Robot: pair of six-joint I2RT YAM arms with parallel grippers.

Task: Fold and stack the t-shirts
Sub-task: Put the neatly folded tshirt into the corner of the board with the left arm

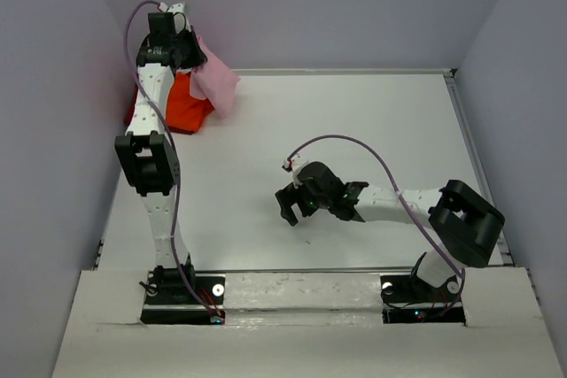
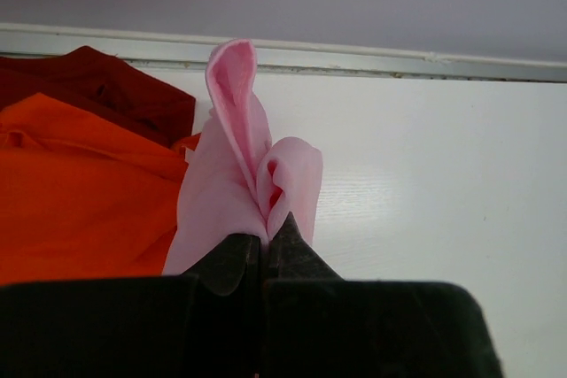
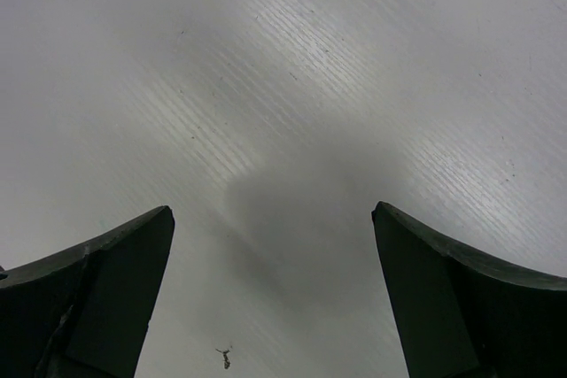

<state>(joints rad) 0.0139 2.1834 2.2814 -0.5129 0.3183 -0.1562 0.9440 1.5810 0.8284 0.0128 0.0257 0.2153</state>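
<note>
Three shirts: all gathered at the far left corner of the counter; none is folded or stacked yet.
Pink t-shirt: held up in a drooping fold above the other two, probably so it can be carried to open counter and spread flat.
Orange t-shirt: crumpled on the counter just left of the pink one.
Dark red t-shirt: beyond the orange one, against the far edge.
Left tool: pinched tight on a gather of the pink cloth.
Right tool: spread wide and holding nothing, low over bare counter near the middle, with no cloth near it.
Writing: none can be read; no neck label or brand shows.
</note>
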